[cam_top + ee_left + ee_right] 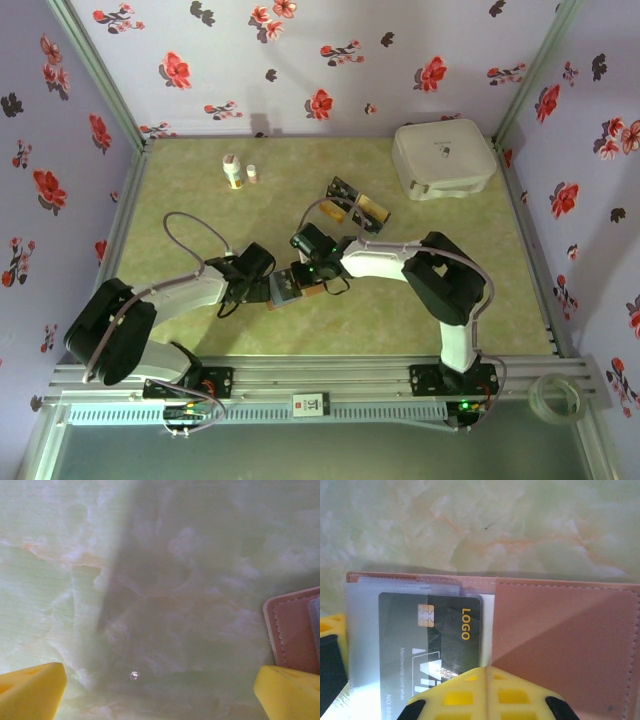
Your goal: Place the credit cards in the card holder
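One card holder (pixel 560 645), and one black card (pixel 405 650) sitting in its clear sleeve! Further back there's a loose bunch of cards (pixel 356 203), black and gold, too small to count for certain. Two bottles: a taller bottle (pixel 232 170), a shorter bottle (pixel 252 174). One white case (pixel 443 158), one roll of tape (pixel 540 392)

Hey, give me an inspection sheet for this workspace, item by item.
Surface: green marbled tabletop, no spills seen.
Job's things: brown card holder lies open between the arms, a black card in its clear sleeve; other cards sit farther back.
Clutter: white case, two small bottles, tape roll by the front rail.
Grippers: left gripper open beside the holder; right gripper shut, tips over the black card.
Cables: grey cable loops along each arm, no snag seen.
Surroundings: floral walls, metal frame.
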Robot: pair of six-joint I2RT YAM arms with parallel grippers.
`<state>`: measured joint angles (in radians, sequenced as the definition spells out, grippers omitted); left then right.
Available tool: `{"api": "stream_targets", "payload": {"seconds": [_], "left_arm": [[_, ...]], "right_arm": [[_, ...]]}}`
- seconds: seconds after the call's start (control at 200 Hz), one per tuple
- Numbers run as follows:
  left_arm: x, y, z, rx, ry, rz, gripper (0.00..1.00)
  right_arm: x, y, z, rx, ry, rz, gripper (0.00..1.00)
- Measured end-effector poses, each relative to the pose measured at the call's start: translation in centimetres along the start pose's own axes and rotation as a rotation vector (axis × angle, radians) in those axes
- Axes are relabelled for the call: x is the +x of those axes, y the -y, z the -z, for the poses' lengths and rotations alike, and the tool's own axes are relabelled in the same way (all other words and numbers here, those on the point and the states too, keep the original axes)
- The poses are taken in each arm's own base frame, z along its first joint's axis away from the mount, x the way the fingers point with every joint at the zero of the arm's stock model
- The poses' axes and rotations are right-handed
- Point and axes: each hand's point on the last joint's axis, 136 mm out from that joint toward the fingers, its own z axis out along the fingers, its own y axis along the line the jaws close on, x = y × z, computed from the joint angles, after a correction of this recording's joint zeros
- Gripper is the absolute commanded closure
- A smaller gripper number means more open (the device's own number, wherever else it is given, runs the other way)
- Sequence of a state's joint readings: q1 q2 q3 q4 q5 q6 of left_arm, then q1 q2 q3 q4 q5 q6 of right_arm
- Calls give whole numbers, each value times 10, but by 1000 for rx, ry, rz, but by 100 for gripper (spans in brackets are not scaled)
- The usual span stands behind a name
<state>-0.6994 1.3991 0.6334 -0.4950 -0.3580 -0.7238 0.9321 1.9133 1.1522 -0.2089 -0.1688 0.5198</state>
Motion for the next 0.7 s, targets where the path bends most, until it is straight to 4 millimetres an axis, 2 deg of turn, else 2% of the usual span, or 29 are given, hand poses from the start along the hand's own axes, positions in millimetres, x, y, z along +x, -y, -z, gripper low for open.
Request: {"api": "stream_targets", "payload": {"seconds": [0.42,0.56,0.7], "left_arm": [[0,0,1,0,3,1,0],[0,-3,3,6,17,21,0],[-1,-13,9,23,42,83,0]], "right_arm": [[0,-23,0,-86,-4,-16,99],[-2,-25,1,-95,6,-14,98],[-7,-22,11,-100,28,-22,98]]}}
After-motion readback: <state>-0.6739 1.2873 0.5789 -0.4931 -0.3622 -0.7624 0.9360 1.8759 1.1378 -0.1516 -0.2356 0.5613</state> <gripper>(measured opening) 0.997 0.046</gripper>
